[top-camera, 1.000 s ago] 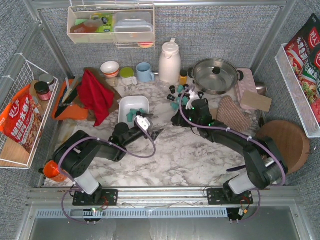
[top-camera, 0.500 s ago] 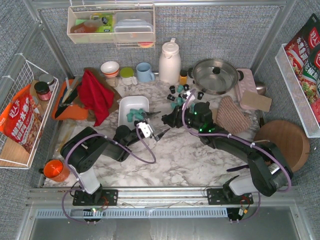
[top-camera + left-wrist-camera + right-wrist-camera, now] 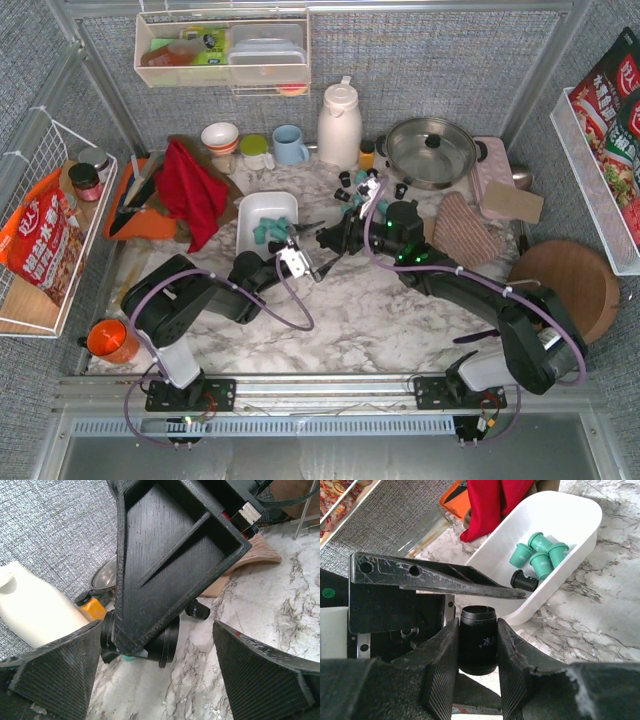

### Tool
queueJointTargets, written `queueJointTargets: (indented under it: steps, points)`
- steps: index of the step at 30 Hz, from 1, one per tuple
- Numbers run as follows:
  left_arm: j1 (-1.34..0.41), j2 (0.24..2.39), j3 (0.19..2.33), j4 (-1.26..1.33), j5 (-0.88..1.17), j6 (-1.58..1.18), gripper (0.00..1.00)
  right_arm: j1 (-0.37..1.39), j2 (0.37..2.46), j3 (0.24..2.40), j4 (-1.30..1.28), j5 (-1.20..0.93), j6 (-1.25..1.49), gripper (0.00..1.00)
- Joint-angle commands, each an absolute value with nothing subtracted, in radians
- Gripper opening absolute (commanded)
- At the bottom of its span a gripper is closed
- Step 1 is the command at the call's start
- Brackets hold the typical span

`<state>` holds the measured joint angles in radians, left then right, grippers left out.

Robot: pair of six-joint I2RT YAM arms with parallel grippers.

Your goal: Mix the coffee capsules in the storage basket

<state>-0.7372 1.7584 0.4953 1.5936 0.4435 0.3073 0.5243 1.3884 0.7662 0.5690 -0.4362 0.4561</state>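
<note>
The white storage basket point(image 3: 262, 204) holds several teal capsules point(image 3: 540, 555) and one black capsule point(image 3: 524, 581); its wall also shows in the right wrist view point(image 3: 570, 520). My right gripper point(image 3: 478, 645) is shut on a black capsule point(image 3: 478, 639) and holds it in the air to the right of the basket. In the top view the right gripper point(image 3: 330, 240) sits between the spread fingers of my left gripper point(image 3: 312, 250), which is open and empty. In the left wrist view the left gripper point(image 3: 160, 680) faces the held capsule point(image 3: 150, 641). More loose capsules point(image 3: 355, 190) lie on the table behind.
A white thermos point(image 3: 339, 125), a pan with lid point(image 3: 432, 150) and a small orange jar point(image 3: 93, 609) stand behind the loose capsules. A red cloth point(image 3: 190, 190) lies left of the basket. A black capsule point(image 3: 197, 610) lies on the marble.
My right arm has carried the black capsule left from the loose pile to beside the basket. My left gripper has shifted slightly right and now brackets it.
</note>
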Motion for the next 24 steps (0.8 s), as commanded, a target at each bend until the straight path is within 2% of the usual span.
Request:
queueJointTargets:
  steps: [1, 6, 11, 13, 15, 19, 22, 24]
  points:
    - [-0.74, 1.747, 0.502, 1.632, 0.446, 0.332, 0.92, 0.534, 1.396, 0.79, 0.552, -0.466, 0.441, 0.22]
    - [-0.742, 1.743, 0.499, 1.633, 0.451, 0.338, 0.75, 0.54, 1.404, 0.811, 0.51, -0.475, 0.43, 0.22]
    - [-0.745, 1.738, 0.49, 1.637, 0.424, 0.349, 0.52, 0.541, 1.412, 0.816, 0.496, -0.478, 0.423, 0.23]
    - [-0.745, 1.736, 0.484, 1.637, 0.402, 0.356, 0.41, 0.541, 1.413, 0.82, 0.487, -0.48, 0.418, 0.27]
    - [-0.745, 1.734, 0.476, 1.637, 0.381, 0.359, 0.32, 0.541, 1.408, 0.827, 0.467, -0.48, 0.41, 0.36]
    - [-0.745, 1.73, 0.448, 1.634, 0.312, 0.339, 0.19, 0.541, 1.382, 0.838, 0.413, -0.425, 0.386, 0.52]
    - [-0.74, 1.723, 0.421, 1.618, 0.238, 0.31, 0.12, 0.541, 1.352, 0.847, 0.363, -0.304, 0.36, 0.57]
    - [-0.728, 1.711, 0.407, 1.582, 0.195, 0.282, 0.03, 0.541, 1.34, 0.853, 0.334, -0.196, 0.335, 0.58]
